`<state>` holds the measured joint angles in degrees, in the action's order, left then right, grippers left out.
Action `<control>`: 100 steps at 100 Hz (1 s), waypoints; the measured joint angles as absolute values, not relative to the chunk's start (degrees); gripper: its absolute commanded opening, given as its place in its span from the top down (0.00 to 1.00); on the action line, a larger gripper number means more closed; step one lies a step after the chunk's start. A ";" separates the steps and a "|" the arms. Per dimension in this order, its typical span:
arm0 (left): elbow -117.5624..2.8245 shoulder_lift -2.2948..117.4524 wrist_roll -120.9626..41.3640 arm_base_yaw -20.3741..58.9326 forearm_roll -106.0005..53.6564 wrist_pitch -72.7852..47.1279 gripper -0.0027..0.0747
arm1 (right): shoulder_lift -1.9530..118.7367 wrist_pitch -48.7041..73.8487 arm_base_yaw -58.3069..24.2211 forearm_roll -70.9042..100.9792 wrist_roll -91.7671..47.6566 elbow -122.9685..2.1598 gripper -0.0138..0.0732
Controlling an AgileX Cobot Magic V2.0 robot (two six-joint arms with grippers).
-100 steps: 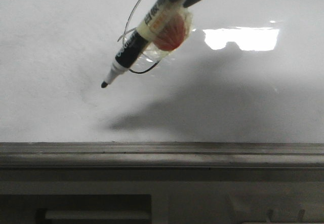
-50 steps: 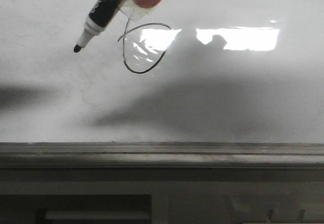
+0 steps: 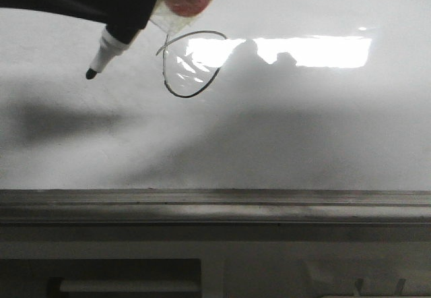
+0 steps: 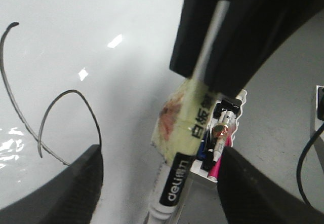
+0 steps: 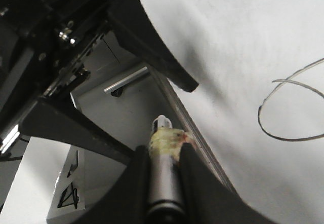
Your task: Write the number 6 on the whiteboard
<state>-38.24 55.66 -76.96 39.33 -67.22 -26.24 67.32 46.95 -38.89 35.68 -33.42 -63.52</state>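
Item count: one whiteboard [image 3: 303,143], one drawn figure, one held marker, several more markers in a holder, two end effectors.

The whiteboard is glossy white with a bright rectangular glare near its upper right and a grey metal ledge [image 3: 215,203] along its lower edge.

The number 6 [image 3: 185,96] is a thin dark line in the upper left-centre of the board, well above the ledge. In the front view only its closed oval loop and the crossing of its strokes show. In the left wrist view [image 4: 76,92] a long curved stem rises from the loop.

The right end effector [image 5: 164,155] is closed tightly on the marker [image 3: 108,45], gripping the barrel behind a wrap of yellowish tape. The marker's dark tip points down and to the left, and it lies left of the loop, apart from the line. Whether the tip touches the board cannot be told.

The left end effector [image 4: 162,155] is spread wide and holds nothing; the marker passes between its fingers without touching them.

Legible writing: "deli" in white on the marker's black barrel section [image 4: 174,186]; Chinese characters on the yellow band above it.
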 measured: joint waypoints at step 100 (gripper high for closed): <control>-38.24 58.51 -75.39 39.80 -66.08 -23.91 0.99 | 67.21 47.08 -38.05 35.79 -33.42 -63.72 0.35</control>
